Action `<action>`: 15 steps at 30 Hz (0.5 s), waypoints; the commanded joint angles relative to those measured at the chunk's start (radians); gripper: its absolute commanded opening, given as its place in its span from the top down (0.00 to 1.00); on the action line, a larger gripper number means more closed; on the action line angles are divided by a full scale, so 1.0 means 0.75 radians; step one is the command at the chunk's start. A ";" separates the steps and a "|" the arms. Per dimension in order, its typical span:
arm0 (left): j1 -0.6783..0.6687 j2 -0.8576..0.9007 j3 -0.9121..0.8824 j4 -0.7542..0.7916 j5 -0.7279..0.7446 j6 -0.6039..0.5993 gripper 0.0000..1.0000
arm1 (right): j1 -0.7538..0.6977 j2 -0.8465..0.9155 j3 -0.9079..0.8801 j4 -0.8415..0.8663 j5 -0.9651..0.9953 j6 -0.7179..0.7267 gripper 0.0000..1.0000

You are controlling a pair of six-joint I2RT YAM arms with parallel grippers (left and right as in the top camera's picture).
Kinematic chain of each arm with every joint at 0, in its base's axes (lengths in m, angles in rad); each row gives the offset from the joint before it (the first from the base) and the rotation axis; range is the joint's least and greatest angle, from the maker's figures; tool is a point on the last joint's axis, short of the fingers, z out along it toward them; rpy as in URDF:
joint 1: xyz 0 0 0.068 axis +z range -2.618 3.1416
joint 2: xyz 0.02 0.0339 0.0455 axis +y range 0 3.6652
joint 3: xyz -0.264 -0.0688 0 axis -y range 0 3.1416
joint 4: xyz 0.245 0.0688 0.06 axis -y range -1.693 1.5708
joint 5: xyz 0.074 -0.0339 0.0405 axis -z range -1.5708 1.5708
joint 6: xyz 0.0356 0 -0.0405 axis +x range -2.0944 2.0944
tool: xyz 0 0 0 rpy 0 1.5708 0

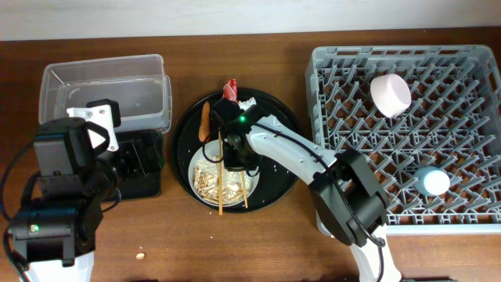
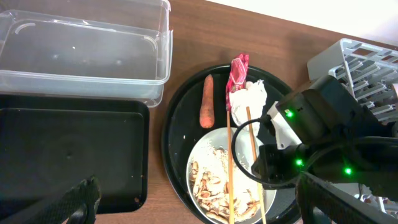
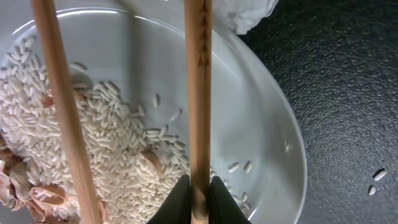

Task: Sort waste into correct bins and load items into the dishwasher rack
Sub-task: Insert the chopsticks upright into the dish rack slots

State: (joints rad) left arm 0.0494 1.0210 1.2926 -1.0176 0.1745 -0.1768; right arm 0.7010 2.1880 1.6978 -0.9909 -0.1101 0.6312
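Two wooden chopsticks point(image 1: 220, 182) point(image 1: 242, 186) lie across a pale plate point(image 1: 202, 166) with rice-like scraps point(image 1: 207, 182), on a round black tray point(image 1: 266, 196). My right gripper point(image 3: 199, 199) is shut on one chopstick point(image 3: 199, 93); the other chopstick point(image 3: 62, 106) lies beside it over the rice point(image 3: 106, 137). An orange carrot stick point(image 2: 206, 101), a red wrapper point(image 2: 237, 71) and a white napkin point(image 2: 249, 96) lie at the tray's far side. My left gripper point(image 2: 193, 205) is open over the black tray bin point(image 2: 62, 155). The grey rack point(image 1: 470, 102) holds a white bowl point(image 1: 391, 95) and a blue cup point(image 1: 433, 182).
A clear tub point(image 1: 109, 82) stands behind the black tray bin point(image 1: 149, 184) at the left. A small crumb point(image 1: 140, 254) lies on the wooden table near the front edge. The right arm reaches across the round tray from the rack side.
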 commanded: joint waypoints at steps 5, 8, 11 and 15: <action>0.008 -0.003 0.012 -0.013 -0.010 0.008 0.01 | -0.168 -0.381 -0.012 -0.032 0.025 -0.153 0.96; 0.008 -0.003 0.012 -0.013 -0.010 0.008 0.01 | -0.481 -0.581 -0.012 -0.155 0.130 -0.288 0.96; 0.008 -0.003 0.012 -0.013 -0.010 0.008 0.01 | -0.719 -0.513 -0.039 -0.235 0.263 -0.410 0.96; 0.008 -0.003 0.012 -0.013 -0.010 0.008 0.01 | -0.645 -0.457 -0.188 -0.147 0.242 -0.517 0.53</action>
State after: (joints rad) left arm 0.0494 1.0210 1.2926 -1.0290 0.1745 -0.1768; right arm 0.1535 1.8454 1.6016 -1.1481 0.0521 0.2916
